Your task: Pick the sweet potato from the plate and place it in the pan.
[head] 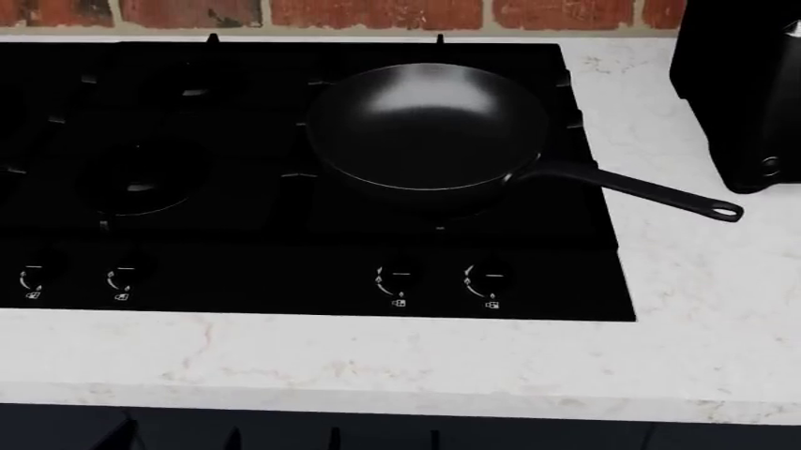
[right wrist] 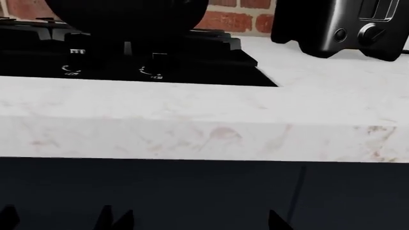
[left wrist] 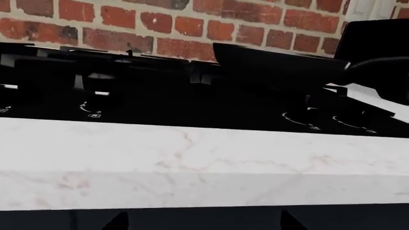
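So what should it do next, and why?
Probably turn the head to search for the sweet potato and plate: neither appears in any view. Only the empty pan on the stove, the marble counter and a dark appliance show, and both arms sit low before the counter edge.

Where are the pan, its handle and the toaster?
pan point(head: 426, 127): head view, middle of the empty cooking surface.
pan handle point(head: 651, 192): head view, midway along the shaft.
toaster point(right wrist: 338, 24): right wrist view, front face near the knobs.
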Robot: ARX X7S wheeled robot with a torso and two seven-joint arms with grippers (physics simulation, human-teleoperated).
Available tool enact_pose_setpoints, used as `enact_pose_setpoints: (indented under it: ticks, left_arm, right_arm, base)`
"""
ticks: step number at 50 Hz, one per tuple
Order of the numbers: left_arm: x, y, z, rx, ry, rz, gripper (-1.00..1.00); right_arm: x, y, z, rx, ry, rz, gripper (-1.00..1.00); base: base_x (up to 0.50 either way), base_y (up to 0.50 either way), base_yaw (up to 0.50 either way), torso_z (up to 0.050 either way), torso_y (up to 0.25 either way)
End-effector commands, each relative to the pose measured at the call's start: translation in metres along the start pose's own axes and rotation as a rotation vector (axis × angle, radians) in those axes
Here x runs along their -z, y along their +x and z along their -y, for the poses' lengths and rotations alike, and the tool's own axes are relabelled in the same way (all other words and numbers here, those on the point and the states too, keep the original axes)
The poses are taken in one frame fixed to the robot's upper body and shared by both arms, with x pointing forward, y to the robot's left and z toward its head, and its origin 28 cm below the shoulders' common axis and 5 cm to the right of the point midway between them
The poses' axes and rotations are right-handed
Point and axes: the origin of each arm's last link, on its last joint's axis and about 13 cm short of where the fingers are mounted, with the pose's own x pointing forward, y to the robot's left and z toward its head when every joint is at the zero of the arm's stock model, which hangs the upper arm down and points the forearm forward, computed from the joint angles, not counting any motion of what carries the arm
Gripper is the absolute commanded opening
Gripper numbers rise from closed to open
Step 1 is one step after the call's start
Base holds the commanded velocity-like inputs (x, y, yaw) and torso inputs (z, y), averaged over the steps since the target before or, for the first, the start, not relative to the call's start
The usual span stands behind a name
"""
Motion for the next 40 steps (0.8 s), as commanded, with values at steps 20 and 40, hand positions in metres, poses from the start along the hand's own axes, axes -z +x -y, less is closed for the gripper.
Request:
enact_pose_setpoints:
  ticks: [20,40]
  left_arm:
    - [-0.164,-0.039,-0.019,-0.045,0.104,0.116,1.00]
    - [-0.155,-0.043,-0.015,-0.019,0.066,0.093,1.00]
  right_arm:
    - [-0.135,-0.024,0.052,-0.070,0.005,0.140,1.00]
    - [-0.140,-0.028,0.061,-0.009,-0.022,0.200,1.00]
  base:
    - [0.00,0.05,0.00,0.000,0.000]
    - [0.00,0.50,0.00,0.000,0.000]
